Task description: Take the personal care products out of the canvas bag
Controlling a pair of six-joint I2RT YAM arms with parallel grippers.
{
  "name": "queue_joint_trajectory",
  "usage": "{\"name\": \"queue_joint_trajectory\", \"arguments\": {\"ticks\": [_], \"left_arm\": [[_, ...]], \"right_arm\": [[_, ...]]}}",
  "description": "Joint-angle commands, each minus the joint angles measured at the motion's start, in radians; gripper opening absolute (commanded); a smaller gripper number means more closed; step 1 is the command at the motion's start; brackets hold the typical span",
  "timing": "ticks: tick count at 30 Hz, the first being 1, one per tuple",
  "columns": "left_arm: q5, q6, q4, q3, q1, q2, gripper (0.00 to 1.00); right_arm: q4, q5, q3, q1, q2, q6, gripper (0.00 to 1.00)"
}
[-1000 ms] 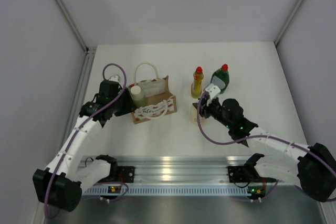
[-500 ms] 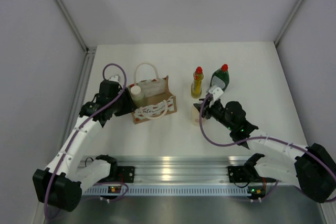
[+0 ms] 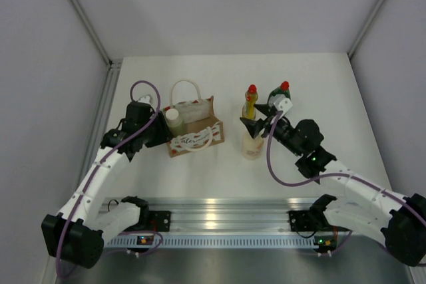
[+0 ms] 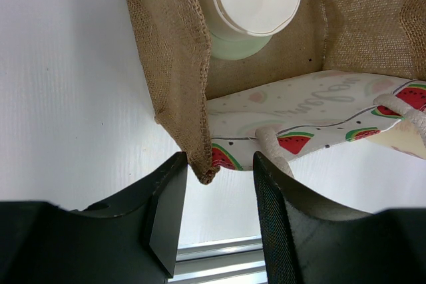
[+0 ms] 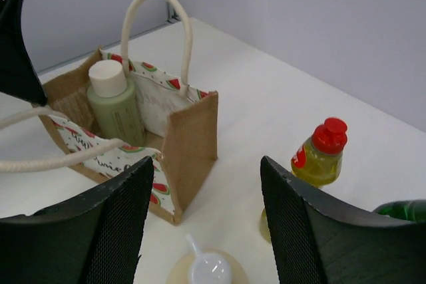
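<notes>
The canvas bag (image 3: 194, 131) stands left of centre, with the pale olive-grey bottle (image 3: 172, 117) upright inside it. My left gripper (image 3: 160, 134) is open, and the bag's left corner (image 4: 200, 157) sits between its fingers. The cream pump bottle (image 3: 252, 145) stands on the table, seen from above in the right wrist view (image 5: 208, 271). My right gripper (image 3: 257, 124) is open and empty just above it. The yellow bottle (image 3: 250, 103) and the dark green bottle (image 3: 279, 98) stand behind it. The right wrist view also shows the bag (image 5: 190, 138), the olive-grey bottle (image 5: 114, 106) and the yellow bottle (image 5: 321, 156).
The bag's cream handle (image 3: 186, 86) loops up over its far side, and a second handle (image 5: 53, 161) hangs over the front. A metal rail (image 3: 219, 214) runs along the table's near edge. Grey walls close the table at the back and sides.
My right gripper has risen from the cream pump bottle, which now stands free on the table. The left arm and the bag have not moved.
</notes>
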State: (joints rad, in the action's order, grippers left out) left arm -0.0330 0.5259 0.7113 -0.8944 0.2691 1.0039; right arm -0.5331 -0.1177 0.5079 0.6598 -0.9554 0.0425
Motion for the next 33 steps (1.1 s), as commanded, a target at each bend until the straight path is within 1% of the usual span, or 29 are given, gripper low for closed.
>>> {"name": "queue_joint_trajectory", "arguments": {"ticks": [1,4,6,8,12,14,15,16,19,21,24,29,31,33], "left_arm": [[0.001,0.003,-0.007,0.005,0.004,-0.011,0.49],[0.005,0.003,-0.006,0.005,0.004,-0.013,0.49],[0.008,0.003,-0.006,0.006,0.004,-0.013,0.49],[0.012,0.006,-0.006,0.006,0.004,-0.013,0.49],[0.016,0.008,-0.007,0.006,0.004,-0.013,0.49],[0.019,0.006,-0.006,0.006,0.002,-0.013,0.49],[0.022,0.006,-0.006,0.006,0.002,-0.013,0.49],[0.021,0.008,-0.006,0.006,0.004,-0.013,0.49],[0.022,0.009,-0.006,0.008,0.002,-0.013,0.49],[0.022,0.011,-0.006,0.008,0.004,-0.014,0.5],[0.022,0.014,-0.006,0.009,0.004,-0.016,0.5],[0.099,0.036,-0.003,0.011,0.042,-0.013,0.5],[0.107,0.049,0.013,0.011,0.045,-0.004,0.5],[0.114,0.08,0.028,0.009,0.045,0.008,0.47]], "right_arm": [[0.034,-0.069,0.098,-0.011,-0.014,-0.012,0.63],[0.094,-0.117,0.194,-0.011,-0.087,-0.035,0.63],[0.102,-0.166,0.26,-0.011,-0.13,-0.105,0.63],[0.093,-0.23,0.317,-0.006,-0.198,-0.137,0.63],[0.108,-0.261,0.431,0.04,-0.321,-0.181,0.63],[0.136,-0.261,0.51,0.078,-0.405,-0.156,0.63],[0.178,-0.261,0.541,0.089,-0.461,-0.144,0.64],[0.206,-0.255,0.573,0.102,-0.489,-0.13,0.66],[0.32,-0.222,0.742,0.144,-0.603,-0.081,0.68],[0.363,-0.198,0.8,0.164,-0.653,-0.059,0.69],[0.419,-0.174,0.9,0.179,-0.774,-0.05,0.69],[0.545,-0.16,1.067,0.196,-0.904,0.025,0.7],[0.581,-0.168,1.101,0.198,-0.947,0.033,0.7],[0.601,-0.181,1.132,0.202,-0.97,0.045,0.7]]}}
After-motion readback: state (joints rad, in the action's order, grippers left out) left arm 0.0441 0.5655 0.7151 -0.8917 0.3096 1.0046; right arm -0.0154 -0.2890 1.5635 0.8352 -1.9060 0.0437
